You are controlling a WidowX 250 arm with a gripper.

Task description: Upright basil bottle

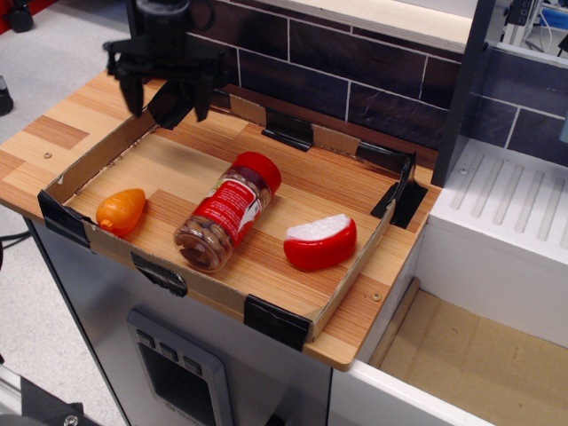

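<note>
The single view looks down at an angle on a wooden worktop (pixel 62 133) carrying a shallow cardboard tray (pixel 328 302) whose corners and edges are patched with black tape. In the upper left of the frame the black gripper (pixel 167 93) hangs from an arm that enters at the top edge and runs straight down, so the wrist is vertical and the fingers point at the worktop. It sits above the tray's far left corner, near the dark tiled wall (pixel 355 80) behind. Its jaws are released: the two dark fingers (pixel 135 93) stand clearly apart with open space between them and nothing held there. The basil bottle (pixel 224 222) lies on its side near the middle of the tray, well apart from the gripper and lower in the frame. Its red lid (pixel 259 169) points toward the upper right, toward the back wall, and its clear base, showing brownish contents, points toward the lower left and the tray's near edge. The red label wraps around the middle of the body. At the left of the tray, near its front wall, rests a small orange carrot-shaped toy (pixel 120 210), separate from the bottle. To the right of the bottle lies a red-and-white cheese wedge (pixel 320 241), near it but not touching. At the right of the frame a white ribbed drainer surface (pixel 510 204) adjoins the worktop.
</note>
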